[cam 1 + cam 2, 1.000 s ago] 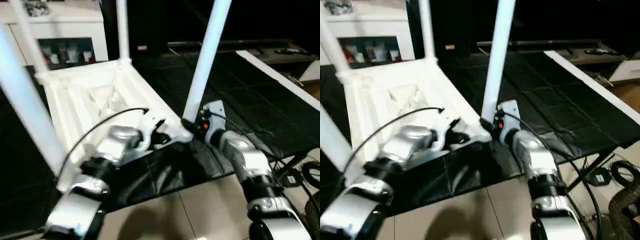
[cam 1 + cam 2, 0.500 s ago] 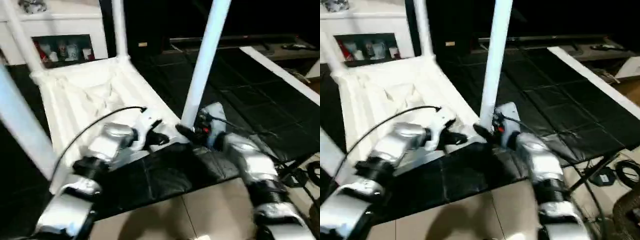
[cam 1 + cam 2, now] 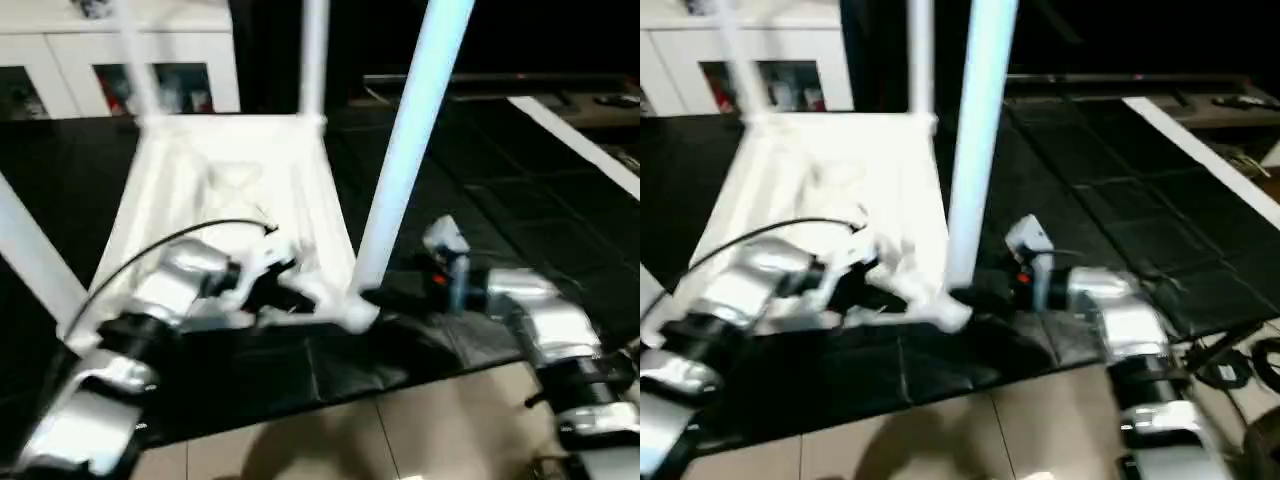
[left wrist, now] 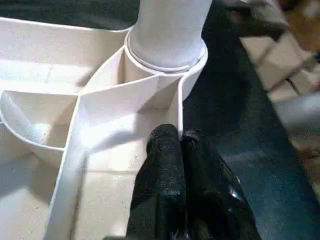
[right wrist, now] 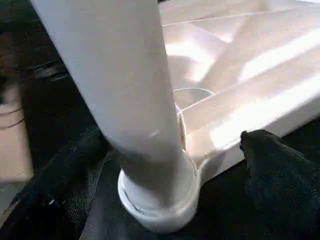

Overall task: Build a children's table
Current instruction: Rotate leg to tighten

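The white children's table lies upside down on a black mat, its ribbed top (image 3: pixel 230 190) facing up and its legs standing in the corner sockets. My left gripper (image 3: pixel 290 295) is shut on the top's thin rim wall, its fingertips (image 4: pixel 170 142) pinching it just beside the near right socket (image 4: pixel 167 55). The near right leg (image 3: pixel 405 150) rises from that corner. My right gripper (image 3: pixel 385 297) is open at the leg's base, with one finger (image 5: pixel 280 175) off to one side and the other (image 5: pixel 75 165) on the opposite side, neither pressed on it.
A white glass-door cabinet (image 3: pixel 120 60) stands behind the table. The black mat (image 3: pixel 500 180) stretches to the right up to a white strip (image 3: pixel 570 130). Beige floor tiles (image 3: pixel 400 440) lie in front. Another leg (image 3: pixel 35 260) slants up at the near left.
The table's far end has swung to the right, so the top now lies straighter in front of me. My right forearm now reaches in more from the side, while the left gripper keeps its hold.
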You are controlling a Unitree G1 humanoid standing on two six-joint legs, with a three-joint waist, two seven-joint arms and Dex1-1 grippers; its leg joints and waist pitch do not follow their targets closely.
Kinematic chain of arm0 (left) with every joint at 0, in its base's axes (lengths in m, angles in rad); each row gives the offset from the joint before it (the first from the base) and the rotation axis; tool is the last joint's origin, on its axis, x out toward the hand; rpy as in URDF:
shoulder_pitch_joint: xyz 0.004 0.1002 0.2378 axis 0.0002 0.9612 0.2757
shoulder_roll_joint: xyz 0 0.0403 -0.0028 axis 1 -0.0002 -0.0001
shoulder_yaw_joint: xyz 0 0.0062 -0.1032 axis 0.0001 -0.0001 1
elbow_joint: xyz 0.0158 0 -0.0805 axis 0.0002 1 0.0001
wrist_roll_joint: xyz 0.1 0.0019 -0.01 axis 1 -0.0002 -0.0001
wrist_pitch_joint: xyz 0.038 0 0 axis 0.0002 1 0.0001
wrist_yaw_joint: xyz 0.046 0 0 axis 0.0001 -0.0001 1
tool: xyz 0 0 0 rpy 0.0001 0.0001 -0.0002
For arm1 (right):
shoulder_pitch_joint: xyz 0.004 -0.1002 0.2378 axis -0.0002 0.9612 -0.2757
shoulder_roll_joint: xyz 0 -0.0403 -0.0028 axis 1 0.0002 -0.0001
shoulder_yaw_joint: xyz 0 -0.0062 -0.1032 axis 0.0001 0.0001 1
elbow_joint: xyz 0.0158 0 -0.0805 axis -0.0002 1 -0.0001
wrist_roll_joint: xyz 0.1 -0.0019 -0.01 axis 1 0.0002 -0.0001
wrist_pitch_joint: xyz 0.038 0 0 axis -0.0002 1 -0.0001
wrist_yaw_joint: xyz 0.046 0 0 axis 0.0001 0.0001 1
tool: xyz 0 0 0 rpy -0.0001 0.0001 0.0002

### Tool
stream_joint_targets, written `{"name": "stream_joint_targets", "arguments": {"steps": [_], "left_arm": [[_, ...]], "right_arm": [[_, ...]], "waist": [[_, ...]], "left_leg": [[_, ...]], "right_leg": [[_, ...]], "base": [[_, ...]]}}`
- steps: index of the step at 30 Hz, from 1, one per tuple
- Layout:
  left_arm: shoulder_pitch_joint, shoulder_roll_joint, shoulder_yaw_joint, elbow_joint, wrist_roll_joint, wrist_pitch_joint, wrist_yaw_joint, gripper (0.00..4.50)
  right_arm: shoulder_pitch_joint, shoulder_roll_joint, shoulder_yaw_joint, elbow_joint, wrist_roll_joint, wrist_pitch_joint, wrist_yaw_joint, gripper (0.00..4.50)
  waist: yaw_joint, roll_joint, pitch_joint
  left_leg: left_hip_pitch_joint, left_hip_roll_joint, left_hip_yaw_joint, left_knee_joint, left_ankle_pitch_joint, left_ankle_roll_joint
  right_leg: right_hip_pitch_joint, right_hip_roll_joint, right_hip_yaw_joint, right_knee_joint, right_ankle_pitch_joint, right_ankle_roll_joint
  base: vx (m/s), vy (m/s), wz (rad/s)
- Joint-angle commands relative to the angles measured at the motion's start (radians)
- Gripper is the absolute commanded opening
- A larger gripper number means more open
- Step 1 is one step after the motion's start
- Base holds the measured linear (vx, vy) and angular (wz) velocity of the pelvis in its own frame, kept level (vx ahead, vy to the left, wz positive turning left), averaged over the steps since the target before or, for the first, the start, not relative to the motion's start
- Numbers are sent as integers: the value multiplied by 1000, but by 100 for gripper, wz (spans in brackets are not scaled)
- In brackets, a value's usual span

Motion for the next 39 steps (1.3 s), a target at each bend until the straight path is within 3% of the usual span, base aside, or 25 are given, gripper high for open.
{"name": "stream_joint_targets", "arguments": {"steps": [1,7,9,13,21,33,39], "left_arm": [[2,-4,-49,-29,-5,-23,-76,0],[2,11,-73,-30,9,-59,-130,0],[3,6,-76,-34,9,-59,-129,0],[6,1,-86,-49,1,-59,-134,0],[5,-1,-93,-57,-1,-67,-146,0],[10,-3,-98,-54,4,-67,-128,0],[25,-11,-83,-59,-1,-45,-85,0]], "right_arm": [[-18,-21,15,-3,10,-18,59,450],[-36,-33,75,49,-15,-69,149,450],[-42,-25,80,62,-20,-78,151,416],[-55,-6,93,91,-30,-103,157,402],[-86,9,114,152,-22,-135,203,321],[-82,17,122,163,-9,-121,260,221],[-60,26,126,145,2,-106,262,204]], "waist": [[-1,9,-69],[5,10,-67],[6,9,-68],[5,8,-69],[5,8,-71],[7,8,-72],[8,12,-72]], "left_leg": [[-4,12,15,-53,-157,62],[-2,13,13,-54,-181,42],[-1,13,14,-54,-179,38],[-3,13,13,-53,-169,39],[-5,13,13,-51,-155,49],[-4,12,13,-49,-151,50],[-5,13,12,-50,-160,43]], "right_leg": [[64,-56,47,-43,-176,-235],[60,-59,46,-50,-255,-215],[60,-58,47,-49,-246,-217],[62,-57,46,-43,-222,-225],[63,-57,46,-40,-203,-232],[64,-56,46,-40,-204,-231],[65,-57,46,-40,-208,-229]], "base": [[0,0,0],[0,0,0],[0,0,0],[0,0,0],[0,0,0],[0,0,0],[0,0,0]]}}
